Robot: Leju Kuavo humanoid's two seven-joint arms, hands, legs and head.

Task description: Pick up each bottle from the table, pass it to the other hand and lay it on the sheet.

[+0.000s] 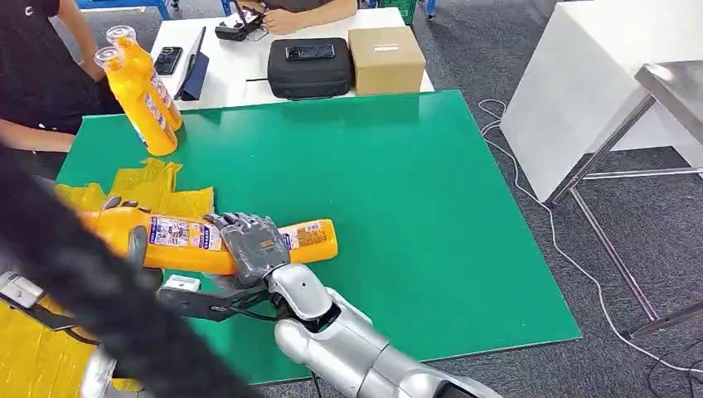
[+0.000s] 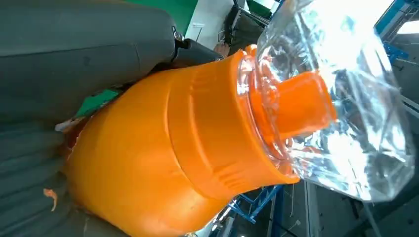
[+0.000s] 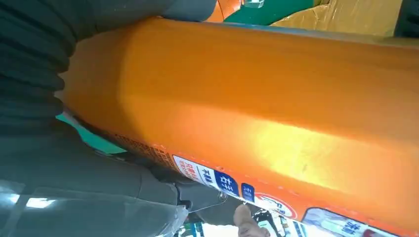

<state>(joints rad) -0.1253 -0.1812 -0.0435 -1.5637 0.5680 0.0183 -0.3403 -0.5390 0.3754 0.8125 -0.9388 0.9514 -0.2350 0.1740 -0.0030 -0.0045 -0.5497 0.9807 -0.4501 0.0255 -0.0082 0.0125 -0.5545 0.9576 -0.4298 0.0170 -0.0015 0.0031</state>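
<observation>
An orange bottle [image 1: 311, 236] with a printed label is held tilted above the green table [image 1: 398, 182], near its front left. My right hand [image 1: 253, 247] grips its middle from the front. My left hand [image 1: 133, 243] holds the neck end, where the orange cap sits under a clear cover [image 2: 346, 98]. Up close, the left hand [image 2: 59, 59] wraps the bottle's shoulder [image 2: 163, 163], and the right hand [image 3: 34, 54] is closed around the bottle's body [image 3: 272, 98]. A crumpled yellow sheet [image 1: 166, 195] lies just behind the bottle. Two more orange bottles [image 1: 145, 95] stand leaning at the table's far left.
A person [image 1: 33, 75] in black sits at the table's far left corner. Behind the green table, a white table carries a black case [image 1: 311, 66], a cardboard box [image 1: 385, 58] and phones. A white cabinet [image 1: 597, 75] and a metal table [image 1: 671, 83] stand to the right, with cables on the floor.
</observation>
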